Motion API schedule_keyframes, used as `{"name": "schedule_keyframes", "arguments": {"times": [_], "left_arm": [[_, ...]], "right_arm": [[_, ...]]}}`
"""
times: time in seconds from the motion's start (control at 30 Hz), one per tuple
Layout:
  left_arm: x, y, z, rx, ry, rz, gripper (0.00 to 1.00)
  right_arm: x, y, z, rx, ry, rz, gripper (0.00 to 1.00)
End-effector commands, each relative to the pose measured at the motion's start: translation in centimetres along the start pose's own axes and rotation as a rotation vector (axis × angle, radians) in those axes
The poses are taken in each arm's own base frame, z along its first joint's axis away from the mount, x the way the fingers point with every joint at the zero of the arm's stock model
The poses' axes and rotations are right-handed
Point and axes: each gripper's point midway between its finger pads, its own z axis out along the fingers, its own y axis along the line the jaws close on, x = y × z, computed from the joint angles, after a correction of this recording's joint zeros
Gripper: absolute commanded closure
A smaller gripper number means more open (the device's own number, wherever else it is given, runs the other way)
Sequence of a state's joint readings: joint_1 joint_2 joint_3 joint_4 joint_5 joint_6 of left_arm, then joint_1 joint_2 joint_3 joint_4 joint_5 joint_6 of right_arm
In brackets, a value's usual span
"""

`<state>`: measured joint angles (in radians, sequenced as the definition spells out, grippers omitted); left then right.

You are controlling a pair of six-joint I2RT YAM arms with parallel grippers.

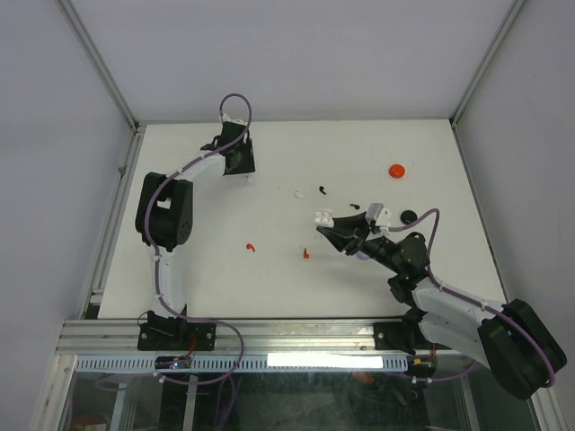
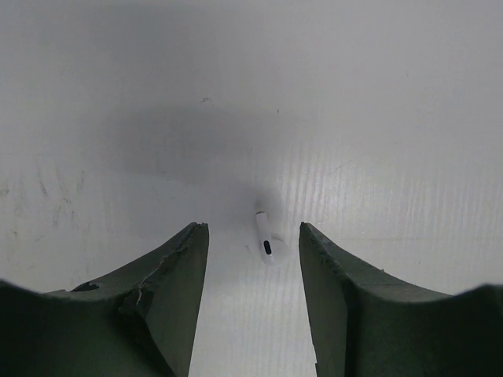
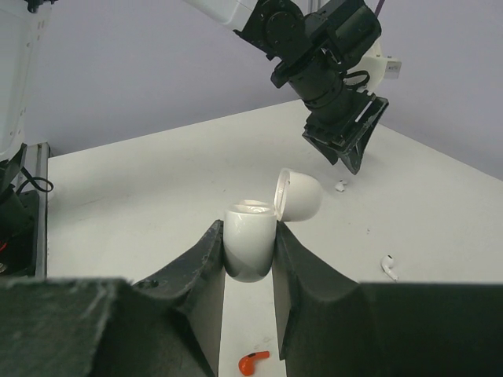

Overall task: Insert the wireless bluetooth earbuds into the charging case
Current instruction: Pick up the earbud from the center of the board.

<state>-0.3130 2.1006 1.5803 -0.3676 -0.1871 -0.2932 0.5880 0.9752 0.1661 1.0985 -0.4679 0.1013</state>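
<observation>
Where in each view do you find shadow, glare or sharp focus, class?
Left wrist view: a soft dark shadow spreads over the table just beyond the white earbud. Right wrist view: the white case is in sharp focus. Top view: a bright strip glares on the front rail.

This is a robot lab test cell. A white table (image 1: 269, 180) sits inside plain grey panels (image 1: 296, 54) on aluminium framing (image 1: 100, 63), with two cabled arms (image 1: 166, 215) bolted to a metal rail (image 1: 296, 334).

Nothing legible is showing in any view. A small white camera mount (image 3: 391, 68) is sticking out beside the left arm's black wrist (image 3: 326, 75).
</observation>
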Motion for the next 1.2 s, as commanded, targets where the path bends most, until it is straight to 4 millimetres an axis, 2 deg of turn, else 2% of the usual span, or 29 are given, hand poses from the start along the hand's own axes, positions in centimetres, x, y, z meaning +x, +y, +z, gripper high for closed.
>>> {"name": "schedule_keyframes", "arguments": {"times": [0.0,0.4,0.67,0.8,0.9,1.17], "left_arm": [[-1.1,-1.9,0.1,0.079,0.002,0.033,0.50],[1.0,-2.1,1.6,0.104,0.083,0.085,0.60],[2.8,-2.6,1.8,0.121,0.148,0.135,0.67],[3.7,-3.5,1.0,0.140,0.158,0.218,0.71],[5.1,-4.3,0.2,0.173,0.191,0.286,0.76],[9.8,-7.0,-4.4,0.263,0.234,0.512,0.82]], "right_arm": [[-1.6,-0.3,0.2,0.006,-0.048,-0.042,1.00],[-1.7,-0.1,0.3,-0.011,-0.037,-0.033,1.00],[-1.9,-0.1,-0.3,0.003,-0.047,-0.038,1.00],[-2.0,0.0,-0.7,0.009,-0.044,-0.039,1.00],[-2.5,0.1,-1.0,0.018,-0.061,-0.046,1.00],[-3.1,0.5,-1.8,0.027,-0.084,-0.039,1.00]]}}
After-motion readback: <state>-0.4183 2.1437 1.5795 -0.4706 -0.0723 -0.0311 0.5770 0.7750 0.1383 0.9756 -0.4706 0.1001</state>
